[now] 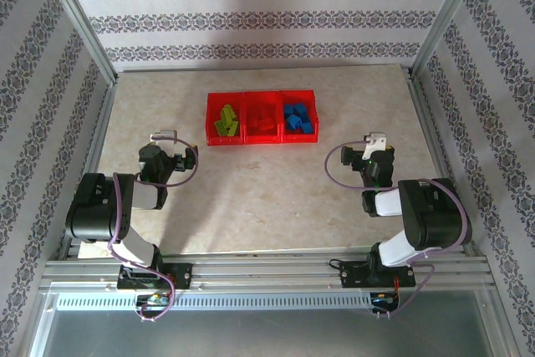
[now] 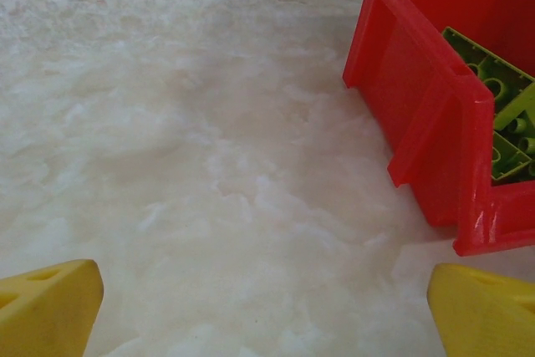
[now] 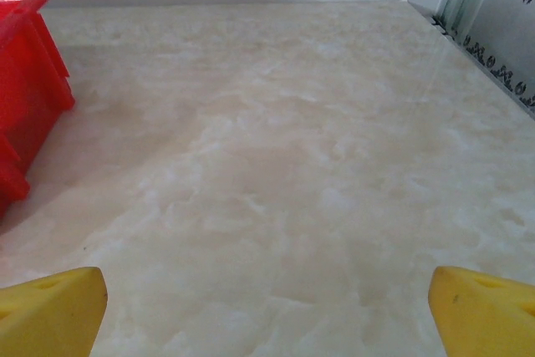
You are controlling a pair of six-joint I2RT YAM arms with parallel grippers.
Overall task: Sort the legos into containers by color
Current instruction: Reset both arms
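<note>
Left hand (image 1: pixel 185 156) is spread wide with nothing between its yellow fingers (image 2: pixel 46 307), and it sits low over the bare desk (image 1: pixel 267 198), on the near side of the containers (image 1: pixel 261 94) and off past their left end. In the left wrist view the corner of the left-end bin (image 2: pixel 418 98) stands ahead and to the right of the hand, clear of both fingertips, with lime green legos (image 2: pixel 501 98) lying inside it.

Right hand (image 1: pixel 365 161) is equally wide open and empty. It sits on the near side of the containers, beyond their right end and well apart from them. Its wrist view has the red wall of the tray (image 3: pixel 25 81) at the far left, with marbled desk surface ahead.

The containers lie as one row of three across the far half of the desk, roughly midway between the two hands. Seen from above, the legos are already grouped by color: lime green legos (image 1: pixel 226 120) in the left bin, red legos (image 1: pixel 262 117) in the middle bin, hard to tell from the red plastic around them, and blue legos (image 1: pixel 298 117) in the right bin.
</note>
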